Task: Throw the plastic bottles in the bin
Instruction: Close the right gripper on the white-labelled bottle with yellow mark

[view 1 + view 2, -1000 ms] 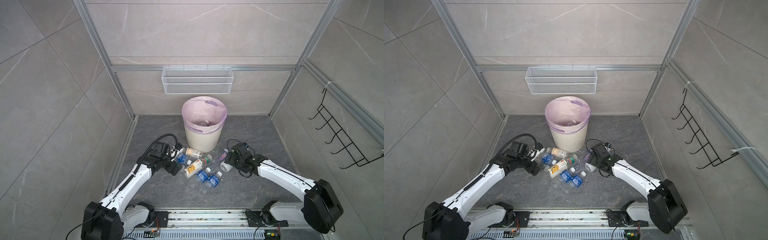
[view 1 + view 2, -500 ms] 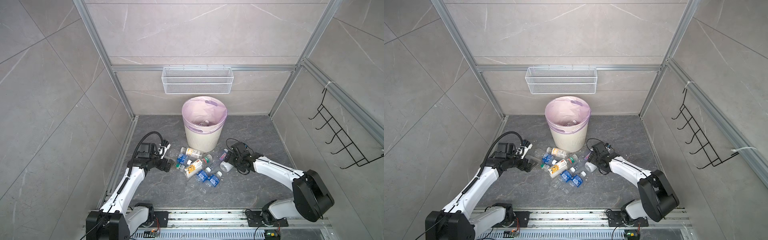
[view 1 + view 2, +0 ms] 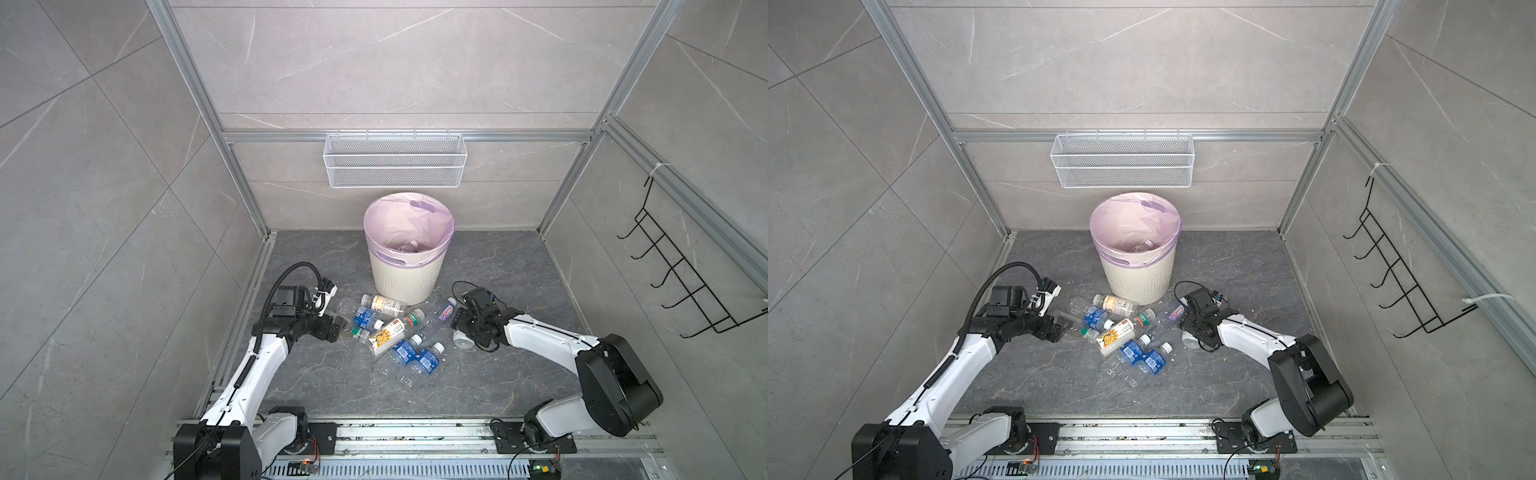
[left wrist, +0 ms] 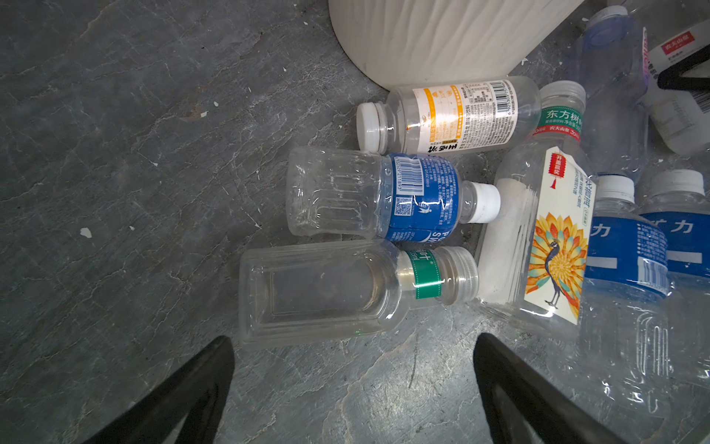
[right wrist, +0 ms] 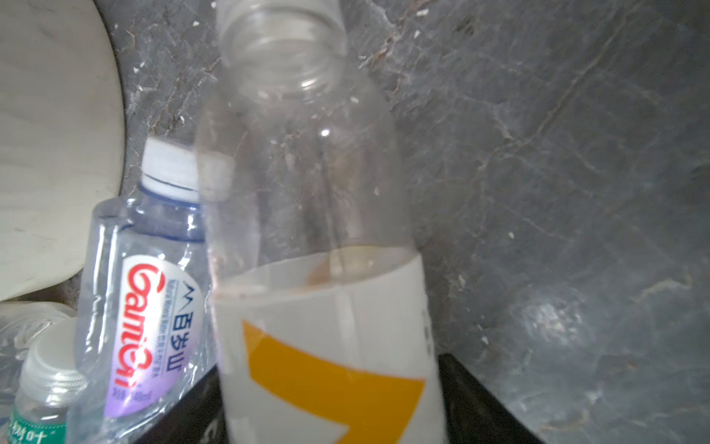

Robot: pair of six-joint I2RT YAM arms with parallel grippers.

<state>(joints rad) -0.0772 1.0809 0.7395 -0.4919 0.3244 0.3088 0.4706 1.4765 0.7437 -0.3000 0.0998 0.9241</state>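
the right gripper [image 5: 328, 361] is closed onto a clear bottle with a white-and-orange label [image 5: 326, 307]. its two black fingers [image 5: 472, 399] sit against either side of the label, and no gap shows. in a top view this bottle [image 3: 462, 341] lies on the grey floor [image 3: 332, 386] under the right gripper [image 3: 461, 332]. just beside it lies a purple-labelled bottle [image 5: 146, 307] with a white cap, its cap end towards the bin [image 5: 50, 153].

the left gripper [image 4: 353, 338] stands wide open with nothing between its fingers, low over the floor. just ahead of it lies a clear bottle with a green neck band [image 4: 326, 292]. past that we see a blue-labelled bottle [image 4: 384, 196], then a yellow-and-white-labelled bottle [image 4: 453, 115] touching the foot of the bin [image 4: 442, 38]. a bottle with a peacock label [image 4: 538, 238] lies across the cap ends of the first two.

in both top views the heap sits between the two grippers, with two more blue-labelled bottles [image 3: 415, 356] at its near edge. the bin [image 3: 405, 278] stands upright just behind the heap, lined with a pale pink bag, and one bottle [image 3: 409, 247] is in it. a white wire basket [image 3: 395, 160] hangs on the back wall above the bin, and a black hook rack [image 3: 681, 274] hangs on the right wall.
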